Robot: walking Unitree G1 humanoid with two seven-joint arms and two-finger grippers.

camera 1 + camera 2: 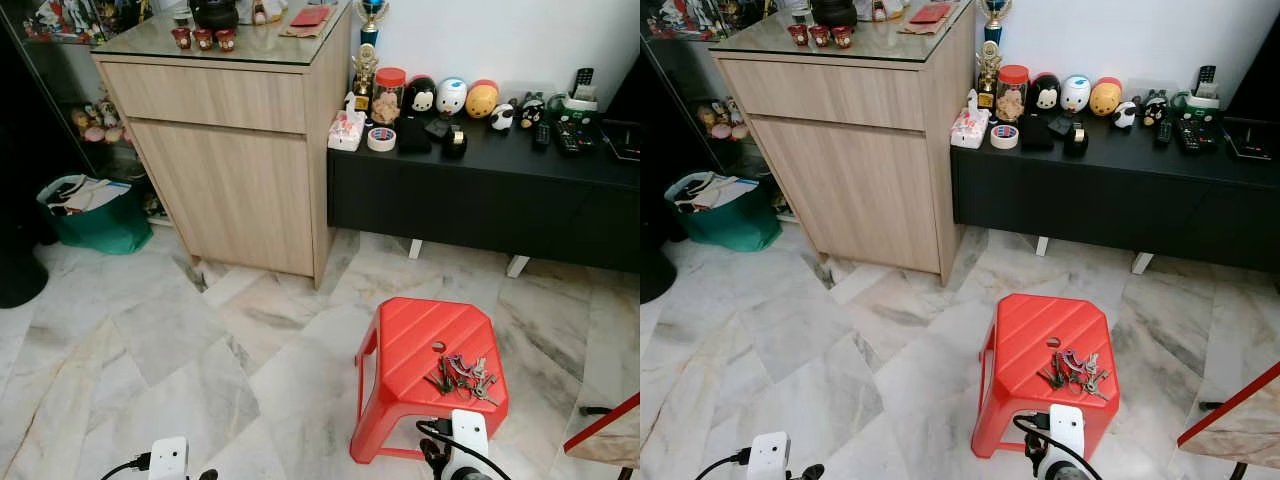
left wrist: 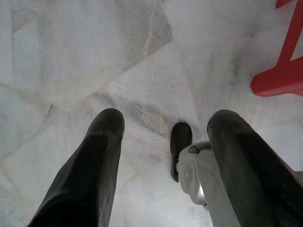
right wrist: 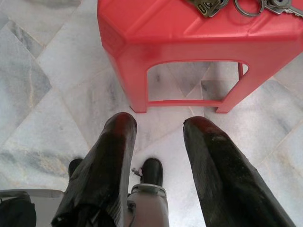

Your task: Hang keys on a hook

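A bunch of keys (image 1: pixel 462 376) lies on top of a red plastic stool (image 1: pixel 420 340) on the marble floor, near the stool's front right corner. In the right wrist view the keys (image 3: pixel 222 4) sit at the stool's (image 3: pixel 156 33) top edge. My right gripper (image 3: pixel 158 137) hangs low in front of the stool, open, with nothing between its fingers. My left gripper (image 2: pixel 163 135) hangs open over bare floor to the left of the stool (image 2: pixel 279 78). No hook can be made out.
A wooden cabinet (image 1: pixel 230 170) stands at the back left, with a low black sideboard (image 1: pixel 480 190) carrying toys, jars and remotes beside it. A green bag (image 1: pixel 95 215) sits at the far left. A red-edged object (image 1: pixel 610 430) lies at the lower right.
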